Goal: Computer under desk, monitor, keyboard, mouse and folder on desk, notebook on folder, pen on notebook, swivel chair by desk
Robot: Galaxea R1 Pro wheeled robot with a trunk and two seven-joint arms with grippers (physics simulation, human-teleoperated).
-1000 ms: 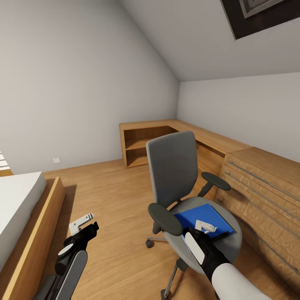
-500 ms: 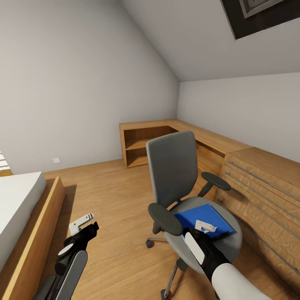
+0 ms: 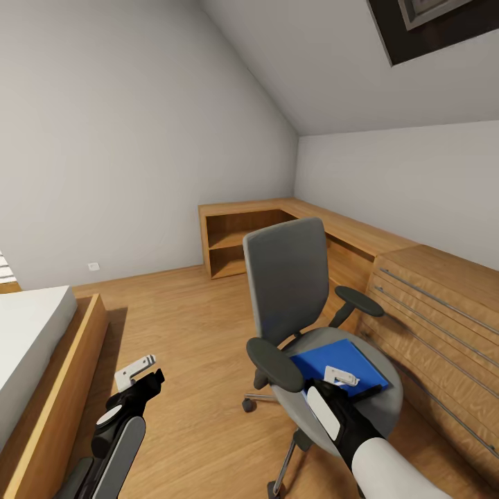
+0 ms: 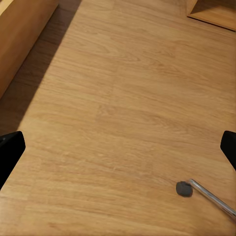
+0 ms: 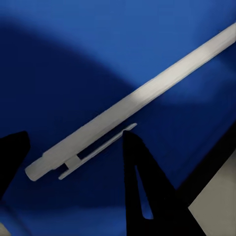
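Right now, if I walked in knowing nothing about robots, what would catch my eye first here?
Probably the bright blue folder lying on the grey seat of the swivel chair, which stands in the middle of the room beside the wooden drawer chest. The right claw hovers just above it, and up close a thin white pen lies on the blue cover. The left claw hangs open over the wooden floor.

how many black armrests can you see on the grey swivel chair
2: one black armrest at the seat's near side beside the right gripper, the other on the far side, toward the wooden drawers.
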